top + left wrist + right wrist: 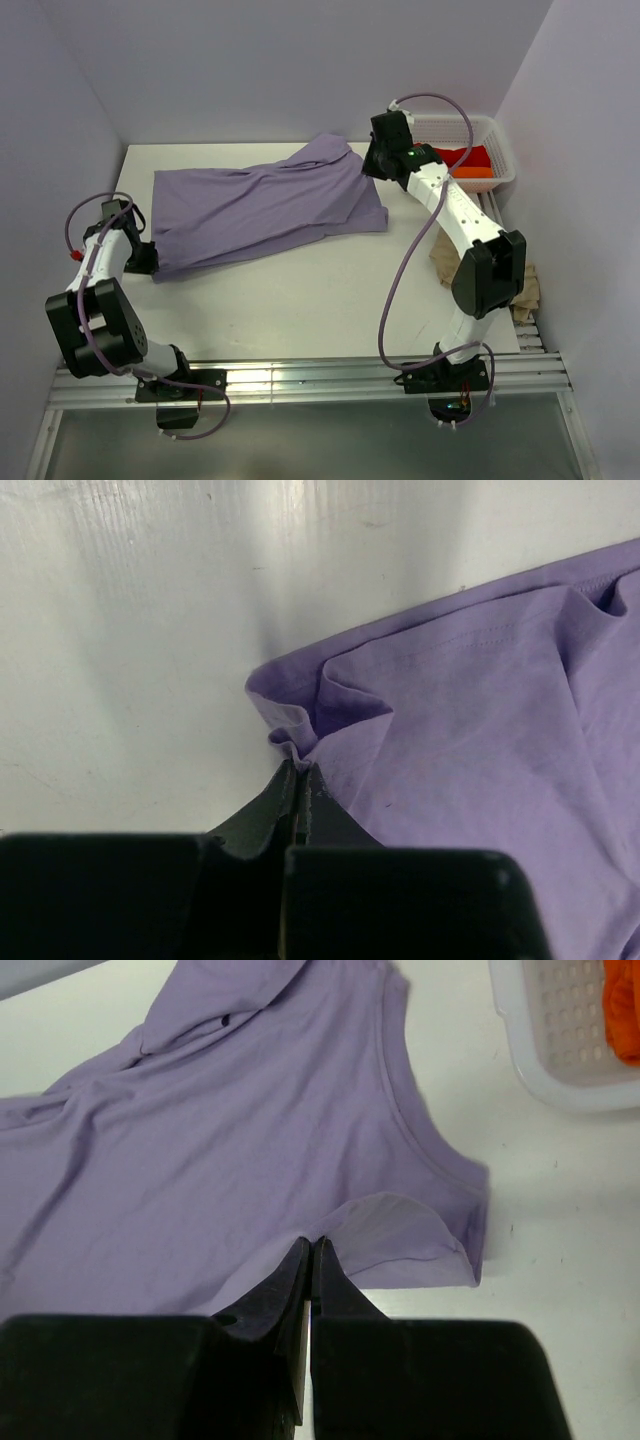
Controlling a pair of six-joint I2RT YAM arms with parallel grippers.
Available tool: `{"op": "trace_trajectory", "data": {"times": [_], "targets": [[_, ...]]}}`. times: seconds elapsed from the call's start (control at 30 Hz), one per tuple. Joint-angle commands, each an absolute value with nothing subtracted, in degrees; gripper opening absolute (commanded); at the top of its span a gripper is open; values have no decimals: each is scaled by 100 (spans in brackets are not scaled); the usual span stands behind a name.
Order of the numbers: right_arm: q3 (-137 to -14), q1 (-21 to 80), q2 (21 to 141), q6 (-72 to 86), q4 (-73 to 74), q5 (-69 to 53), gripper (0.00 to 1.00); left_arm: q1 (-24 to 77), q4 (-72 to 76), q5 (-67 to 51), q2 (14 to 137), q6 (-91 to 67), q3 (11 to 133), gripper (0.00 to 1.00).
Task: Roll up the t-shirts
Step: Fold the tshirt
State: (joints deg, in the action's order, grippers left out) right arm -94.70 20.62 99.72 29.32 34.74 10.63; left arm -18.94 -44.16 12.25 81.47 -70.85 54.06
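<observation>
While wrinkled and partly lifted off the white table (300, 300), the lavender t-shirt (265, 205) is being pinched at two ends.
At a bunched hem corner the left gripper (300, 778) is clamping closed on the cloth; the right gripper (311, 1252) is clamping closed on the folded-up shoulder edge beside the neckline.

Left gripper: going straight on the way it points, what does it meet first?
The left gripper, shut on a corner of the purple shirt, would first push into that shirt's bunched fold just ahead of its tips. Past it only white table shows, though depth is unclear.
</observation>
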Motion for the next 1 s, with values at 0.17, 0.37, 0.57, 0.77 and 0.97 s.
{"op": "trace_trajectory", "data": {"times": [0.17, 0.37, 0.57, 0.77, 0.97], "targets": [[-9949, 1960, 10274, 2742, 3428, 1028, 0, -1907, -4895, 1380, 8718, -7207, 6117, 0], [-10195, 1872, 10467, 2716, 3445, 932, 0, -1881, -5124, 1468, 8938, -7225, 6503, 0], [-10309, 1828, 10591, 2742, 3419, 844, 0, -1872, -5195, 1547, 9035, -7146, 6741, 1], [-10388, 1784, 10722, 2760, 3375, 791, 0, -1819, -5194, 1573, 9132, -7058, 6899, 3], [-10520, 1749, 10846, 2751, 3410, 773, 0, -1758, -5265, 1538, 9334, -7075, 7075, 4]]}}
